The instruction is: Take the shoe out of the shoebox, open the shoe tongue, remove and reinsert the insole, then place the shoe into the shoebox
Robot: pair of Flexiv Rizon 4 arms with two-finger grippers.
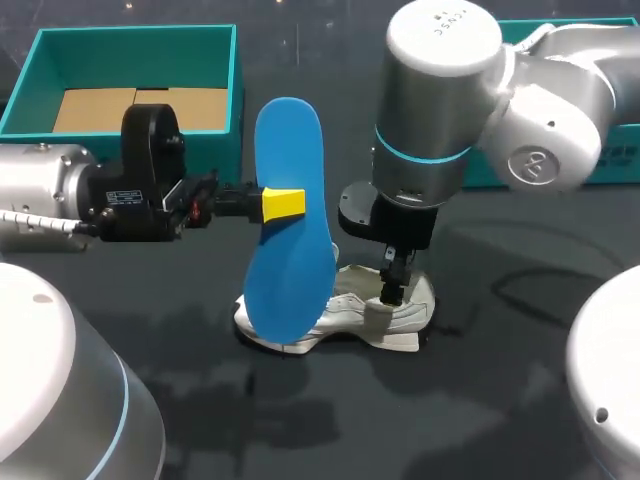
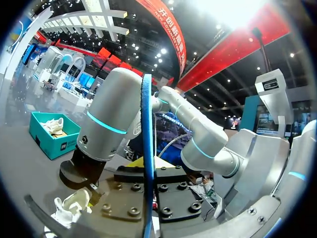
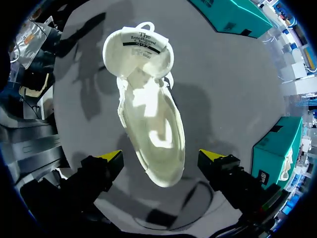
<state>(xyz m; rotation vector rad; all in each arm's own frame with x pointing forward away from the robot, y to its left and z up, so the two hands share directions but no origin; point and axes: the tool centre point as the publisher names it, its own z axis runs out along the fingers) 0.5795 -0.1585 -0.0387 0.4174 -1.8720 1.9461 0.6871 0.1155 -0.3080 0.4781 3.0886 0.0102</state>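
Note:
My left gripper [image 1: 283, 203] is shut on a blue insole [image 1: 290, 230] and holds it upright over the table, with its lower end in front of the white shoe [image 1: 345, 305]. In the left wrist view the insole [image 2: 147, 148] shows edge-on between the fingers, and the shoe [image 2: 69, 206] lies off to one side below. The shoe stands on the dark table. My right gripper [image 1: 393, 285] hangs open just above it. From the right wrist the shoe [image 3: 148, 114] is seen from above, tongue pulled back, with its heel between the spread fingers of that gripper [image 3: 162, 156], which do not touch it.
The teal shoebox [image 1: 130, 38], open with brown card inside, stands at the back left. A second teal box [image 1: 620, 150] [image 3: 277, 153] stands at the back right behind my right arm, and it also shows beside the right gripper.

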